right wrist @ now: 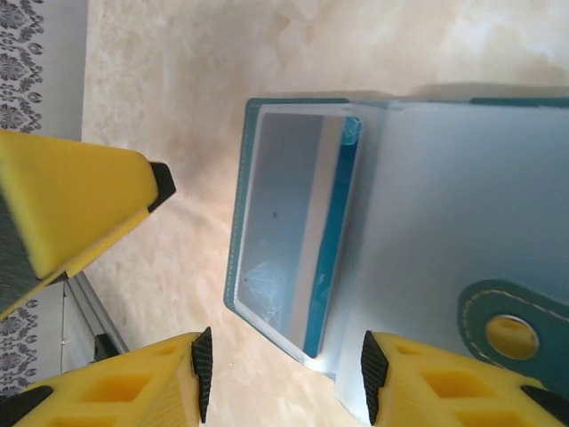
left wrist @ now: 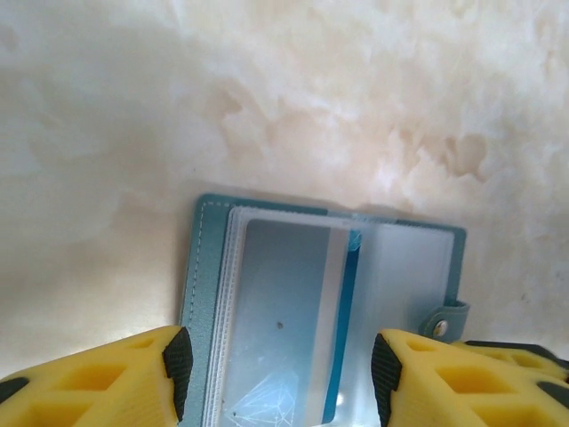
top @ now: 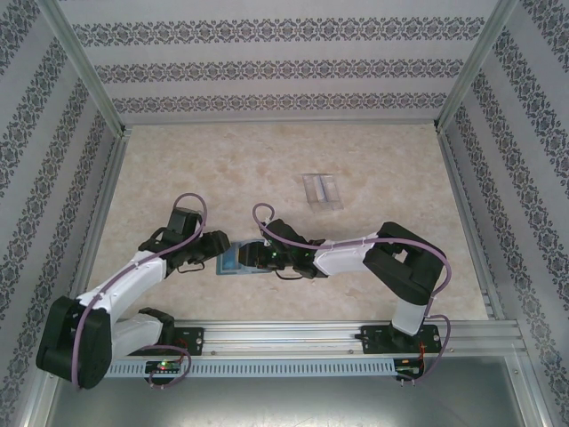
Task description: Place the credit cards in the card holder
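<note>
Teal card holder (left wrist: 200,267) lies open on the table (top: 222,160) near the arm bases, between my two grippers. A pale credit card (left wrist: 284,311) sits under one of its clear sleeves, so I judge at least one card is stowed. Both arms are bent low and reach in from either side. The left gripper (left wrist: 283,378) hovers over the holder with its jaws apart, gripping nothing. The right gripper (right wrist: 286,374) does the same from the other side. Farther back the clear stand (top: 322,189) sits well apart. I cannot tell whether more cards wait there.
</note>
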Controlling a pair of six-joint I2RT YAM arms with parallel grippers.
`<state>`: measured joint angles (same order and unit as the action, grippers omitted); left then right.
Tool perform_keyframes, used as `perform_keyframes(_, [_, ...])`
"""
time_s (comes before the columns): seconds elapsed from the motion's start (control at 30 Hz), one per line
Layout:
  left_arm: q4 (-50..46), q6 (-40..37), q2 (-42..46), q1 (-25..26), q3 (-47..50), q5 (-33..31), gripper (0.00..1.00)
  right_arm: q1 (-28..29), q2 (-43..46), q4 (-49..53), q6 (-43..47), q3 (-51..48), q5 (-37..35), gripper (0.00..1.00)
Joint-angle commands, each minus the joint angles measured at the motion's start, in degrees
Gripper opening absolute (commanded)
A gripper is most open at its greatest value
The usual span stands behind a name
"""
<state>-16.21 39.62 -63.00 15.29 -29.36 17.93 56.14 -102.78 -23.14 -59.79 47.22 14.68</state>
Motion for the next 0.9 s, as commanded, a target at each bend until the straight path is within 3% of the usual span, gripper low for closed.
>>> perform_keyframes(0.0, [-3.46, -1.46, 0.73, -0.91, 0.11, -0.14, 0.58, 0.37, 0.11, -1.64, 0.51, 1.46, 0.95, 0.50])
perform_keyframes(0.33, [-0.82, -1.99, -2.36, -0.95, 0.11, 2.19, 0.58, 0.46, 8.55, 12.91, -0.69, -2.33, -7.46, 0.55])
perform_keyframes(0.87, [0.43, -2.88, -6.50, -0.88, 0.08, 4.74, 0.58, 0.90, 3.02, 13.64, -4.54, -0.50, -6.21, 0.56])
